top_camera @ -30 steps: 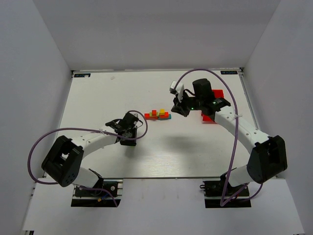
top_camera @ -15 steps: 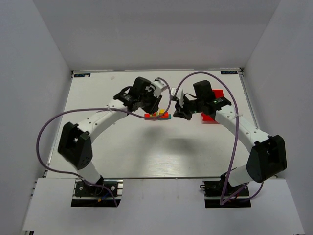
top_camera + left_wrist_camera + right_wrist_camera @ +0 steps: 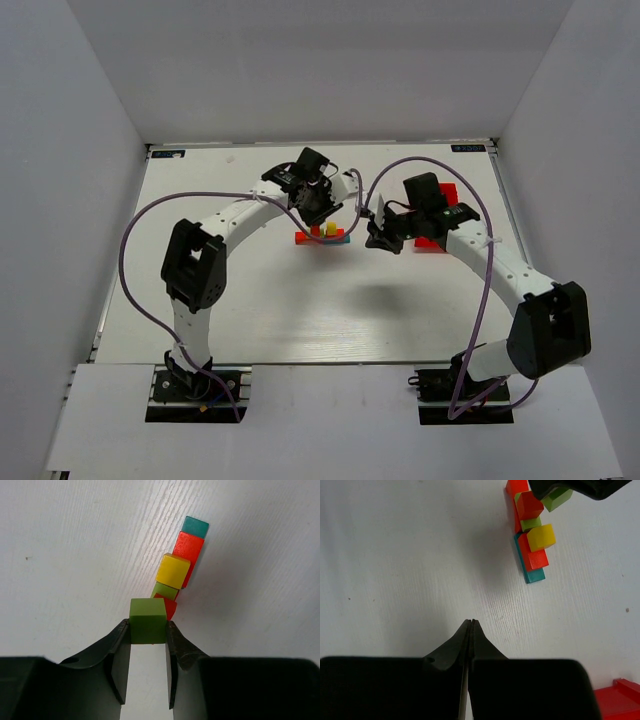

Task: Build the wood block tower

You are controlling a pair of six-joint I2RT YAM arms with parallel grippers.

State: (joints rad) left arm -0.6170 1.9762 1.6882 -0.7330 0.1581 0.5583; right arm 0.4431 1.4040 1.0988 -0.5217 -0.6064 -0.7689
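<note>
- The right gripper (image 3: pixel 471 625) hangs over bare counter (image 3: pixel 300 310) just beside the tower, its fingers pressed together with nothing between them. I judge that it only waits.
- The tower (image 3: pixel 322 235) stands near the middle of the counter, a little to the far side. It is a low row: a teal bar (image 3: pixel 195 526) and a red bar (image 3: pixel 188 550) below, with a yellow cube (image 3: pixel 173 570) and small red and green pieces on them.
- The left gripper (image 3: pixel 148 630) is clamped on 1 green cube (image 3: pixel 148 617) over one end of the tower. I cannot tell if the cube touches the blocks under it.
- So the base and some upper cubes seem done. This cube is not yet set down, and how many blocks are left the views do not show.
- Toward the arm bases the counter gives wide room for both arms.
- Around the tower room is tight: the 2 grippers are near each other, so I think a wide swing could knock the small cubes.
- The red tray (image 3: pixel 449 192) lies to the right of the tower, partly under the right arm.
- White walls (image 3: pixel 100 150) close the left, right and far edges.
</note>
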